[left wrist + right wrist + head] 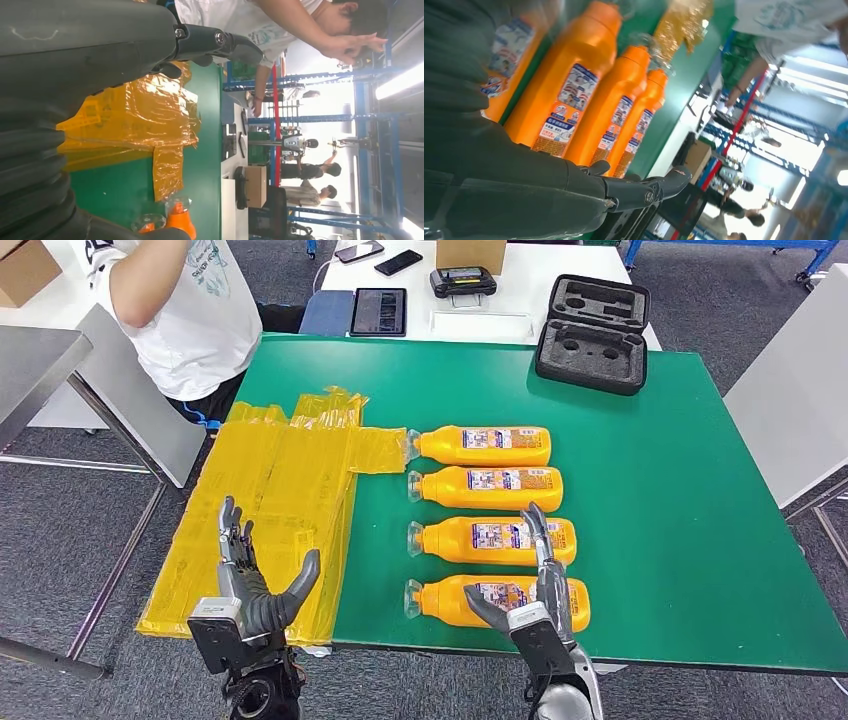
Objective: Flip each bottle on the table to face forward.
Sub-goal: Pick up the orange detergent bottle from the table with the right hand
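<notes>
Your four bottles (pixel 484 445) lie in a row on the green surface (pixel 680 500), labels up. Right robot hand (pixel 535 585) spread over the nearest bottle (pixel 497 602); left robot hand (pixel 250 580) spread, empty, above yellow sheet (pixel 270 500). Foam case (pixel 592 335) far behind.

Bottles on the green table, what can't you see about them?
- Nearest bottle: head view, the right hand covers part of its label.
- Label writing: too small in the head view, blurred in the right wrist view.
- Left wrist view: bottle bodies cut off by the edge.
</notes>
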`<state>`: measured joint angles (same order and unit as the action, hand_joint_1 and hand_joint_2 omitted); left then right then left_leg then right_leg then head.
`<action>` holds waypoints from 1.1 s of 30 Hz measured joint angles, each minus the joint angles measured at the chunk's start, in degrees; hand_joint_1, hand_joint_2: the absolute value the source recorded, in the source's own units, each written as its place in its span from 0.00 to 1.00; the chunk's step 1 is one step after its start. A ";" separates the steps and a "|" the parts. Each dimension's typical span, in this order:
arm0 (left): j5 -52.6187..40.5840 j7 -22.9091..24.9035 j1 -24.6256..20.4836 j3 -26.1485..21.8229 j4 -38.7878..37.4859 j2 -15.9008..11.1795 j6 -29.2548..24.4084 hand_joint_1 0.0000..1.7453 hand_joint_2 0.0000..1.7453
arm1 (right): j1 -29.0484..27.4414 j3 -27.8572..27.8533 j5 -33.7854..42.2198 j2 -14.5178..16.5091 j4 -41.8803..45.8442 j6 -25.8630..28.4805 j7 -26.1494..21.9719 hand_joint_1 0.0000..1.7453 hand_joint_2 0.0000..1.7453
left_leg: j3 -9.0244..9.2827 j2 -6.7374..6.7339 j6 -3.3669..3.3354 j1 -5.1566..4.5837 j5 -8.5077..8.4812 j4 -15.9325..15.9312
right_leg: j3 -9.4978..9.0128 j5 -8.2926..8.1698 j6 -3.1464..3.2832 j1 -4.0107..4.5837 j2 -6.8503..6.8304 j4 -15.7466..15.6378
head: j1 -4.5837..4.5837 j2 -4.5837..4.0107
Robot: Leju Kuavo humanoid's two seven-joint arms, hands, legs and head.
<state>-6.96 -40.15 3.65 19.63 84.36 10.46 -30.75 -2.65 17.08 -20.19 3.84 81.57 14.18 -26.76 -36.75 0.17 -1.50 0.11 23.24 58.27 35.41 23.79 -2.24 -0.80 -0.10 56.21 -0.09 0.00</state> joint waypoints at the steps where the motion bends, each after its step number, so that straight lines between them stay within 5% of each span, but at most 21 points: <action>1: 0.15 0.00 0.20 0.00 0.25 -0.13 -0.09 0.00 1.00 | 0.09 0.17 -0.89 -0.85 0.33 -0.81 0.87 0.00 1.00 | 0.00 0.00 0.00 0.00 0.00 0.00 | 0.00 0.00 0.00 0.00 0.00 0.00 | -0.01 0.00; 10: 1.79 0.00 1.95 -0.27 2.56 -0.90 -2.59 0.00 1.00 | 0.56 1.80 -2.04 -9.63 4.83 -14.91 10.14 0.00 1.00 | -0.01 0.01 -0.04 -0.02 0.02 0.01 | -0.01 -0.01 -0.01 -0.01 -0.01 -0.01 | 0.01 0.00; 20: 1.14 0.00 2.76 -0.67 3.99 -1.19 -5.92 0.00 1.00 | 1.53 2.53 3.09 -26.23 11.71 -23.61 15.46 0.00 1.00 | -0.02 -0.02 -0.23 -0.17 0.10 0.02 | -0.04 -0.03 -0.07 -0.15 -0.04 -0.06 | 0.01 0.00; 33: 2.61 0.00 2.20 -1.89 2.44 -0.87 -0.97 0.00 1.00 | 5.04 3.97 3.95 -33.64 12.24 -26.27 18.88 0.00 1.00 | -0.02 0.01 -0.30 -0.20 0.07 0.02 | -0.05 -0.02 -0.10 -0.17 -0.08 -0.05 | 0.02 0.00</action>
<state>-4.34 -40.15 5.85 17.74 86.80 9.59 -31.72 2.39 21.04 -16.24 -29.80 93.80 -12.10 -7.88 -36.78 0.18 -1.80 -0.10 23.31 58.29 35.36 23.77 -2.34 -0.97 -0.18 56.16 -0.07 0.00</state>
